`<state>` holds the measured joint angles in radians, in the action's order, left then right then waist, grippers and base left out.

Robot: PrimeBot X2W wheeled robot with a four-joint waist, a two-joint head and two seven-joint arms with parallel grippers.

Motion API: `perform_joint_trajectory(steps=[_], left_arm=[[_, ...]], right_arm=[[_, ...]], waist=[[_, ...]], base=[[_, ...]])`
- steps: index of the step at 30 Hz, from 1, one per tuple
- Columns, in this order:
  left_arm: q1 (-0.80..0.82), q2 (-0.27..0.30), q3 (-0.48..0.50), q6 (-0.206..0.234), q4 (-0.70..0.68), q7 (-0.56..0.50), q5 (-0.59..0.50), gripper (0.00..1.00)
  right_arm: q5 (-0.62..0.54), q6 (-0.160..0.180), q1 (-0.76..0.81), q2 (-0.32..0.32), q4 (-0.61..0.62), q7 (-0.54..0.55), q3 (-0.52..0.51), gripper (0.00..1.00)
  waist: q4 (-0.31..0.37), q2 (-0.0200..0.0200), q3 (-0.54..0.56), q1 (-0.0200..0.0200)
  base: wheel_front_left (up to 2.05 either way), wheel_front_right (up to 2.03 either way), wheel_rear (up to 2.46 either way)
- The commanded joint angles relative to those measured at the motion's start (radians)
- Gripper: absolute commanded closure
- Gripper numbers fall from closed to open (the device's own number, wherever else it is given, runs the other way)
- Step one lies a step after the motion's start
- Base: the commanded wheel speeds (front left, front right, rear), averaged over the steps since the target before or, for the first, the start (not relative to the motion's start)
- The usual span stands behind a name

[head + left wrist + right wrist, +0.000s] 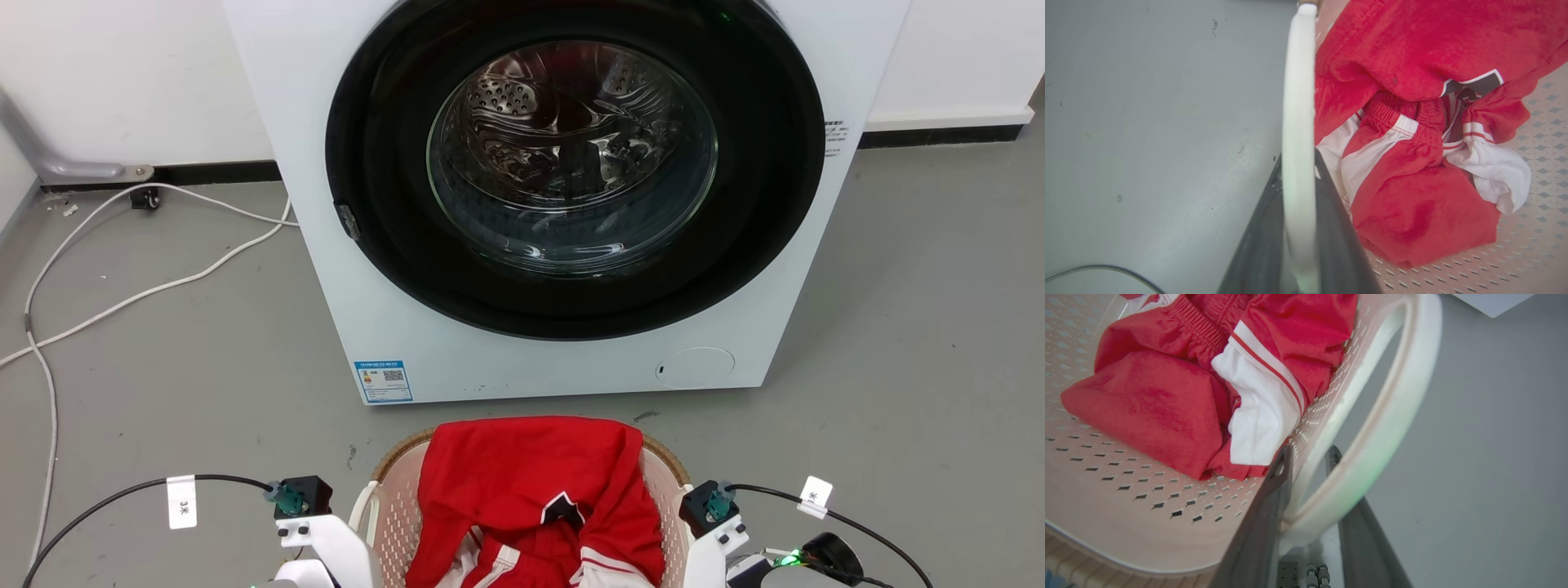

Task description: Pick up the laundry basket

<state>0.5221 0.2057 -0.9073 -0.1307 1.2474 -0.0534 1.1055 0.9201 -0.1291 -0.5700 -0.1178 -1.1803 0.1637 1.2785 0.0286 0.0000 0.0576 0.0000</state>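
Note:
The laundry basket (395,454) sits low in the head view, in front of the washing machine, with red and white clothes (531,490) piled in it. My pale forearms flank it on both sides. In the left wrist view my left gripper (1298,157) is shut on the white side handle (1298,102), one dark finger on each side of it. The basket's perforated floor (1515,253) lies to the right. In the right wrist view my right gripper (1308,453) straddles the base of the other white handle (1404,400), its fingers pressed against it, beside the perforated wall (1126,506).
The white washing machine (563,188) stands just behind the basket, its round door opening showing the steel drum. White cables (122,294) trail over the grey floor at the left. Black cables run from both wrists. Open grey floor lies to the right of the machine.

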Motion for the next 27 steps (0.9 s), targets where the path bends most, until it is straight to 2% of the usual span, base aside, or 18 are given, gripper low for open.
perform_joint_trajectory(steps=[1,27], left_arm=[[0.017,0.015,-0.003,0.001,0.002,0.009,0.008,1.0],[0.017,0.02,-0.039,0.001,0.001,0.017,0.043,1.0]], right_arm=[[0.001,-0.003,0.013,-0.013,-0.005,0.0,0.004,1.0],[0.002,-0.003,0.017,-0.012,-0.007,0.004,0.004,1.0]], waist=[[0.0,0.0,0.0,0.0],[0.003,0.0,-0.002,0.0]], base=[[0.0,0.0,0.0],[0.0,0.0,0.0]])
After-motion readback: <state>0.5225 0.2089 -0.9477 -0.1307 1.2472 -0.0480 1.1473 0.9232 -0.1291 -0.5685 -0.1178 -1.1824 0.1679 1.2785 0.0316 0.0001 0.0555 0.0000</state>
